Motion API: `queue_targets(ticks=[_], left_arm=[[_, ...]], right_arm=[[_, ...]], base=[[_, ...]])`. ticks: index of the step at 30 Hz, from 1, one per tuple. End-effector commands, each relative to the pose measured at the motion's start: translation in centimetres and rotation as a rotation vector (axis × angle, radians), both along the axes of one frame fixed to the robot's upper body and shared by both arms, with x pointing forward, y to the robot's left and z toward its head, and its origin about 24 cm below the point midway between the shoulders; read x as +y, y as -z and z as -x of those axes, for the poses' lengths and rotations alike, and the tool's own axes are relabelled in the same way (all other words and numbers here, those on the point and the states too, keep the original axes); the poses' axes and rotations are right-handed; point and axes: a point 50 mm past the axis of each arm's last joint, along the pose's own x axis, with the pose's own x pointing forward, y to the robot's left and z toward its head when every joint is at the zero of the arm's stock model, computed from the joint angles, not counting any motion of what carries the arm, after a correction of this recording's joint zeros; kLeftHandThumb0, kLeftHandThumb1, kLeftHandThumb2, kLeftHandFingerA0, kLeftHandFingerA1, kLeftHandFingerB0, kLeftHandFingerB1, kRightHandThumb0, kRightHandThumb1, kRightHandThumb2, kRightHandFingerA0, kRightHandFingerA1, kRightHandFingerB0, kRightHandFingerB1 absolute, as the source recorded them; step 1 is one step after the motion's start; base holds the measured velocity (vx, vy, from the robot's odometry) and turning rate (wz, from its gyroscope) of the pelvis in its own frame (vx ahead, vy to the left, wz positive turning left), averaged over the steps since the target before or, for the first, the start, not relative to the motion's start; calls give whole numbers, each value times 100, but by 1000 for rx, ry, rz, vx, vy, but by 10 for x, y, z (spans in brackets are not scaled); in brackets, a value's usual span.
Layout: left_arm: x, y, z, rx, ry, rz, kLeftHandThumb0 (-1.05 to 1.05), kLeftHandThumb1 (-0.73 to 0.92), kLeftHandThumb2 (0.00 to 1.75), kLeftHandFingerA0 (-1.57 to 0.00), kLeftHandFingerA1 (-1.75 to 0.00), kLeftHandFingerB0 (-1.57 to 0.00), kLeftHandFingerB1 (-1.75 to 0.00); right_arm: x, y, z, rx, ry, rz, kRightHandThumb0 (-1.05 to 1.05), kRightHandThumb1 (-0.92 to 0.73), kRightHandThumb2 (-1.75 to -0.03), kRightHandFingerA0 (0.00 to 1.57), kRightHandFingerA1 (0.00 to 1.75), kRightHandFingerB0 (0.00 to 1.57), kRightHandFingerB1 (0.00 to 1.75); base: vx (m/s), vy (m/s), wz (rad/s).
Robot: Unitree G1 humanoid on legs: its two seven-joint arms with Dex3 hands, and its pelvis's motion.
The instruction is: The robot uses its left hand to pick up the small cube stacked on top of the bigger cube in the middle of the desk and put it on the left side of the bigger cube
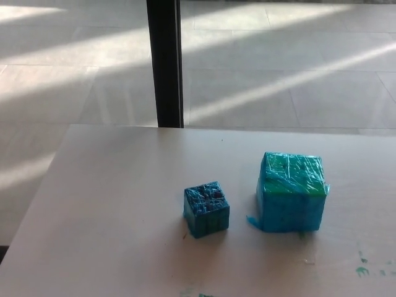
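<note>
A pale desk (111, 210) fills the lower part of the head view, its far edge running straight across and its left edge slanting down toward the corner. Two cubes sit directly on it, near each other but apart. The small cube (206, 209) stands left of the big cube (291, 192) (both wrapped in shiny blue film, the big one green on top). A few green smudges (363, 270) mark the desk near its right front.
</note>
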Motion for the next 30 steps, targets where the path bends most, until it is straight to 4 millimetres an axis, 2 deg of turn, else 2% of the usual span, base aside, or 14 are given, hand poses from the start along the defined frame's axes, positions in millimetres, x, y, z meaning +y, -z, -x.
queue_targets(ticks=[1,17,19,30], left_arm=[[6,-5,-1,0,-24,2,-41,-54,56,-127,-115,-137,-119],[4,-6,-12,-45,-55,35,-39,-54,55,-127,-114,-136,-117],[4,-8,-14,-15,-2,7,-42,-53,56,-126,-115,-136,-119],[3,-7,-14,-28,-12,4,-41,-53,56,-125,-114,-136,-118]], right_arm=[[-6,-6,-2,-11,5,24,-52,-61,-59,67,75,61,51],[-6,-10,-11,-32,3,27,-52,-61,-59,67,75,61,51],[-6,-10,-13,-36,5,26,-52,-61,-59,67,75,61,51],[-7,-10,-10,-33,8,26,-52,-61,-59,67,75,61,51]], base=[[0,0,0],[0,0,0],[0,0,0],[0,0,0]])
